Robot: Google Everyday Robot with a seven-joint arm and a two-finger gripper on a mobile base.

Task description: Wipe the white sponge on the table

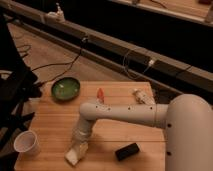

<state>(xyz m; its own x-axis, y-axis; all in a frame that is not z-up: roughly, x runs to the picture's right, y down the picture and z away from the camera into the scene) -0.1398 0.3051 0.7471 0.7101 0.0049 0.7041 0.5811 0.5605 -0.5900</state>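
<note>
The white sponge [74,154] lies flat on the light-wood table [50,119] near its front edge, left of centre. My gripper [80,145] points down onto the sponge's upper end and is shut on it, pressing it against the wood. The white arm [130,114] reaches in from the right across the middle of the tabletop. The part of the sponge under the gripper is hidden.
A white paper cup [27,143] stands at the front left corner, close to the sponge. A black block [127,151] lies to the sponge's right. A green bowl [65,89] sits at the back left. A small red object [100,94] and a pale one [143,97] are at the back.
</note>
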